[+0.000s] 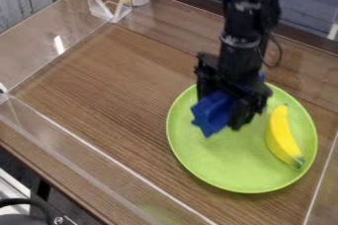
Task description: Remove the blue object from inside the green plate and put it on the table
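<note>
The black gripper (224, 101) is closed on the blue block (212, 113) and carries it over the green plate (238, 175), toward that plate's ten o'clock side. The arm comes down from twelve o'clock, so the fingers reach the block from above and behind. The near part of the block sticks out below them toward seven o'clock; the far end shows past the fingers at their upper right, so the grip probably falls near the block's middle. Holding it from above makes sense, as it leaves room to lift the block over the rim without dragging it.

The yellow banana (283, 136) lies at three o'clock on the plate, apart from the block, so moving away toward nine o'clock would keep it undisturbed. The brown tabletop (106, 81) stretches out on that side and seems the natural place to set the block down. The step in hand looks like the lift; the carry and release remain. The block could still tip or twist on the way.
</note>
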Available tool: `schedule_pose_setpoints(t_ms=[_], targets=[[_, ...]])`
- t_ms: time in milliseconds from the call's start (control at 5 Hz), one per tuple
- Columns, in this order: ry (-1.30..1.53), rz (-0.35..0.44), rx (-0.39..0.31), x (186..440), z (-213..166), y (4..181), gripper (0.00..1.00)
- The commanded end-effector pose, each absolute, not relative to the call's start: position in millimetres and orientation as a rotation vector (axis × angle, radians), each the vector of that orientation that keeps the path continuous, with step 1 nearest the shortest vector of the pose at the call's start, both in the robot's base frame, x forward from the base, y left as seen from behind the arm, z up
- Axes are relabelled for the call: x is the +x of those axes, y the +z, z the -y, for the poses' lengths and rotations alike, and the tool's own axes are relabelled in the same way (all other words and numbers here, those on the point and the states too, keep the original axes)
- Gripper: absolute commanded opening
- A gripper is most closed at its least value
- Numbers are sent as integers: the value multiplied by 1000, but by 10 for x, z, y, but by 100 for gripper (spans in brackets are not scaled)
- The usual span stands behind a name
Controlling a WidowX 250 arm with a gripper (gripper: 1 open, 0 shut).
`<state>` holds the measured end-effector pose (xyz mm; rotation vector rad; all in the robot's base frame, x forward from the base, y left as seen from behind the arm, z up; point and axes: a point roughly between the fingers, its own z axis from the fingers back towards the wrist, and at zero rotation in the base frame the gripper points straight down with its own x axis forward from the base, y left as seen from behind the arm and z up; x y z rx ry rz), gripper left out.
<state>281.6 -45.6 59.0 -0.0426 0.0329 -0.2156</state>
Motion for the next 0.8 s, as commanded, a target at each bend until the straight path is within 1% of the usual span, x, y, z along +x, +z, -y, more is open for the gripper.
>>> schedule_pose_setpoints(t_ms=[0,200,400,600], targets=[[-161,70,-26,2981,126,975,0],[-82,82,-15,2994,-347,1010,0],[-41,82,-3,2965,-746,941,0],[-32,86,4,2952,-1039,832,0]])
